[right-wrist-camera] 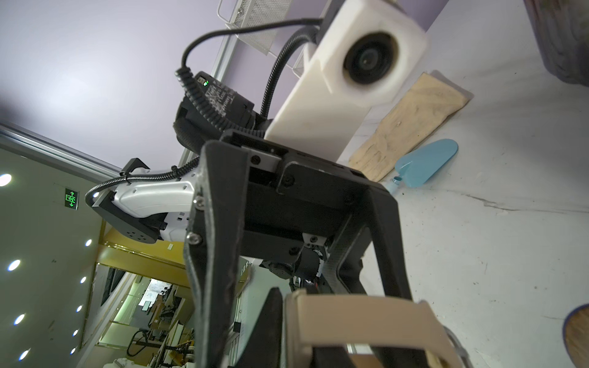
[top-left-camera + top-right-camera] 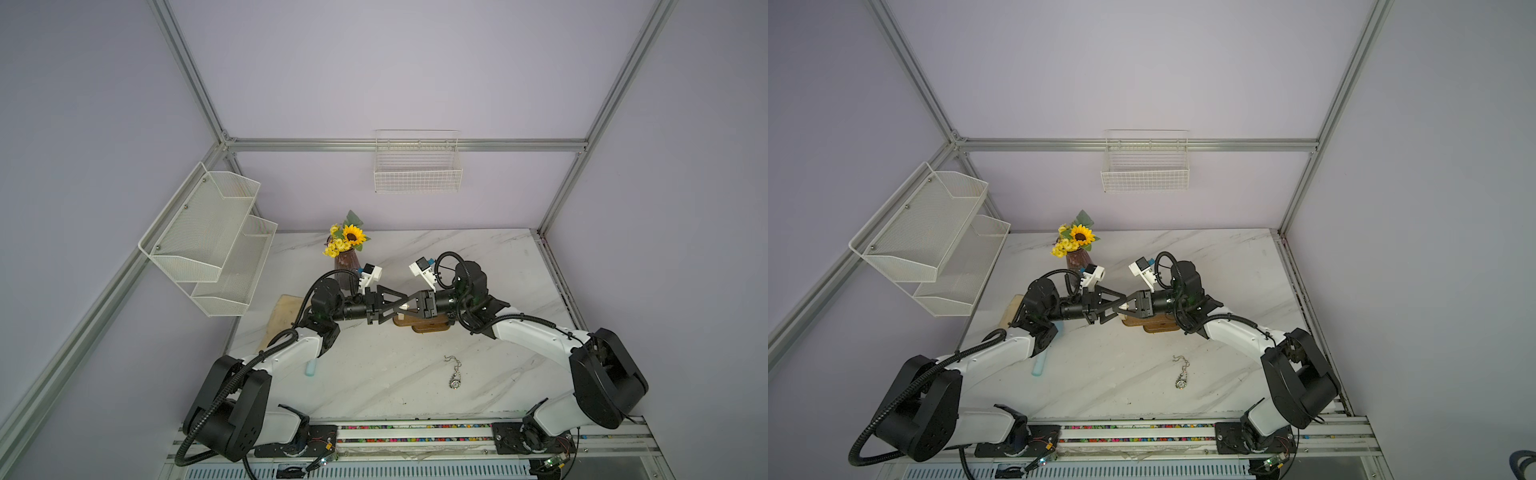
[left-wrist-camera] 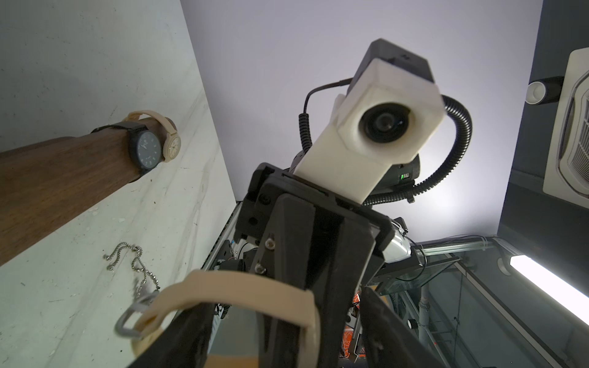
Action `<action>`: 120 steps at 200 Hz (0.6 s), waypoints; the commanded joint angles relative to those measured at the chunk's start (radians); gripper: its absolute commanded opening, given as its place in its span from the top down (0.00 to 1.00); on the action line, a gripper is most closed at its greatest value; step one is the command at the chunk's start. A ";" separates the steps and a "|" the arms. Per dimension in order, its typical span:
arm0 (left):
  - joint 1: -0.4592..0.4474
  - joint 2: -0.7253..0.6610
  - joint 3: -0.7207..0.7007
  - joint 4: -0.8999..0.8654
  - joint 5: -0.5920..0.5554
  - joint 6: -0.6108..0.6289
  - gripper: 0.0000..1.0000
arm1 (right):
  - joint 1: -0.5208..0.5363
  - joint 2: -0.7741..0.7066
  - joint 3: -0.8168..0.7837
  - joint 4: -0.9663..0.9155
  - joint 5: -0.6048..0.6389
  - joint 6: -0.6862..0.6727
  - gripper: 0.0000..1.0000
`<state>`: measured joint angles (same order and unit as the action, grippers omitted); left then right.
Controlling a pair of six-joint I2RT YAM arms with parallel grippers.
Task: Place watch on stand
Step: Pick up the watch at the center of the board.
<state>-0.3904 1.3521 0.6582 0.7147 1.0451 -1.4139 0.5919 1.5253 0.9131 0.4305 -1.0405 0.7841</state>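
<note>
likely light watch (image 3: 229, 288), soft floppy strap, scratchable face: pinched by strap in right gripper (image 2: 409, 308); left gripper (image 2: 400, 306) spread wide.

Stand (image 3: 63, 172) dark matt wood; tabletop (image 2: 374, 374) smooth, marble-look.

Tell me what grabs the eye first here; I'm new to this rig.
The left gripper and right gripper meet tip to tip mid-table, a beige-strapped wristwatch between them. Close by, the dark brown wooden stand carries a black watch and a small beige watch.
</note>
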 commanded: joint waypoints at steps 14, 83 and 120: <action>-0.009 -0.010 0.085 0.057 0.033 -0.013 0.31 | 0.029 0.029 0.015 0.056 -0.043 0.015 0.81; -0.013 -0.015 0.061 0.140 0.030 -0.065 0.55 | 0.033 0.023 0.020 0.014 -0.011 -0.003 0.76; -0.013 -0.016 0.043 0.140 0.026 -0.069 0.71 | 0.031 0.006 0.001 0.056 -0.009 0.041 0.69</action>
<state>-0.3931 1.3621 0.6933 0.7341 1.0386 -1.4670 0.6186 1.5360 0.9295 0.4789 -1.0683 0.7849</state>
